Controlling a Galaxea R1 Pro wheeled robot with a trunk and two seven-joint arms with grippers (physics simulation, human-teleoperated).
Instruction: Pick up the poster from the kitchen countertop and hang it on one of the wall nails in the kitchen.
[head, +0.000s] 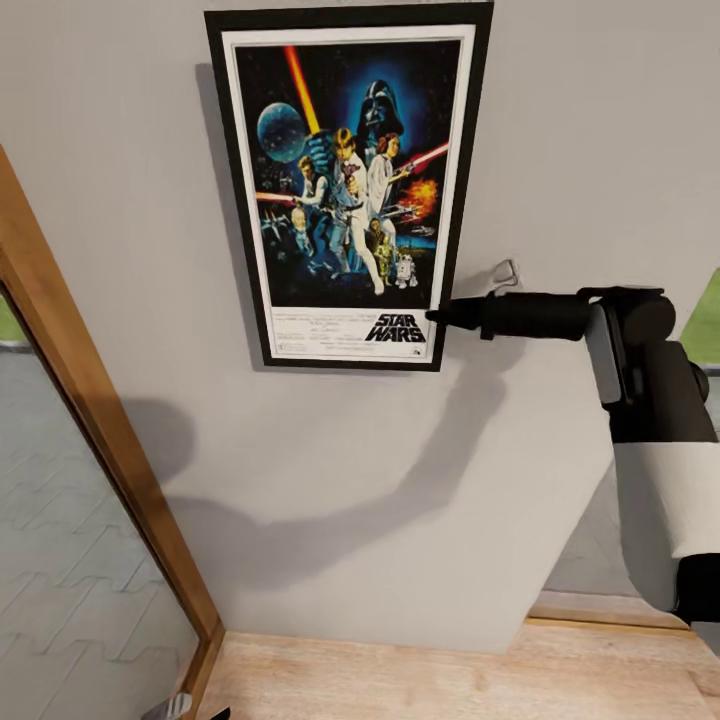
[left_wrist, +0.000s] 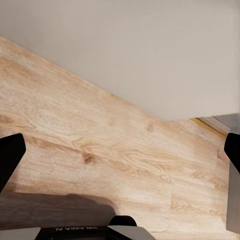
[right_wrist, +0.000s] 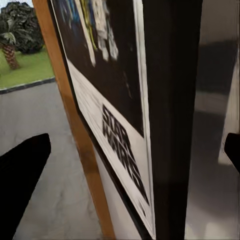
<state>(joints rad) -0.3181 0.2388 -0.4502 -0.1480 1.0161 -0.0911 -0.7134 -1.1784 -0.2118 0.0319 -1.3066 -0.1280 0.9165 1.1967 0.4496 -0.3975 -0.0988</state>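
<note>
The poster (head: 348, 180) sits flat against the grey wall (head: 560, 130), upright, with its black frame, white border and "STAR WARS" logo at the bottom; its top edge is just inside the top of the head view. My right gripper (head: 437, 316) reaches in from the right at the poster's lower right edge. In the right wrist view the fingers (right_wrist: 25, 185) stand wide apart, open, with the poster's black frame edge (right_wrist: 170, 125) between them. A small metal wall hook (head: 506, 270) sticks out just right of the poster. My left gripper (left_wrist: 125, 142) hangs open over the floor, holding nothing.
A wooden door frame (head: 100, 430) slants down the left, with grey paving (head: 60, 600) behind its glass. Light wooden floor (head: 450, 670) runs along the foot of the wall. A strip of green (head: 705, 320) shows at the right edge beyond my right arm.
</note>
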